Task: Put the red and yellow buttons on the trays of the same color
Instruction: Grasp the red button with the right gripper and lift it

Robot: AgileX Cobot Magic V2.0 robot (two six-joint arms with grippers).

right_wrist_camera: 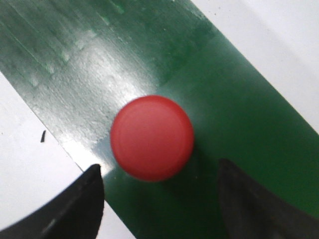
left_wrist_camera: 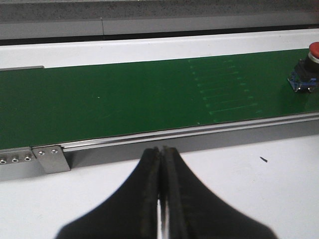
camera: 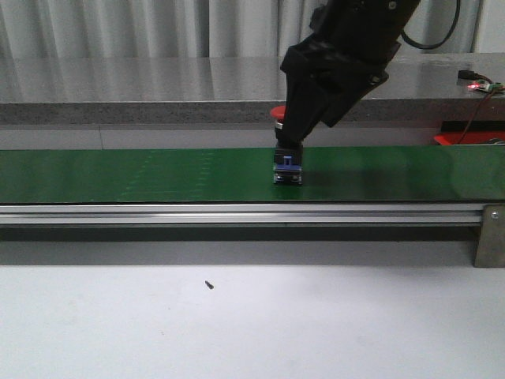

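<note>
A red button (right_wrist_camera: pixel 152 138) with a blue and black base (camera: pixel 288 170) stands upright on the green conveyor belt (camera: pixel 142 174). My right gripper (right_wrist_camera: pixel 158 165) hangs straight above it, open, with the fingers wide apart on either side of the red cap and not touching it. In the front view the right arm's black bulk covers most of the right gripper (camera: pixel 289 150). My left gripper (left_wrist_camera: pixel 162 152) is shut and empty over the white table, near the belt's rail. The red button (left_wrist_camera: pixel 304 69) is far off to its side. Part of a red tray (camera: pixel 465 138) shows behind the belt at the right. No yellow button or yellow tray is in view.
An aluminium rail (camera: pixel 237 212) runs along the belt's near edge, with a bracket (camera: pixel 489 235) at its right end. A grey counter (camera: pixel 142 87) lies behind the belt. A small circuit board with a red light (camera: pixel 476 82) sits on it. A dark speck (camera: pixel 209 285) lies on the white table.
</note>
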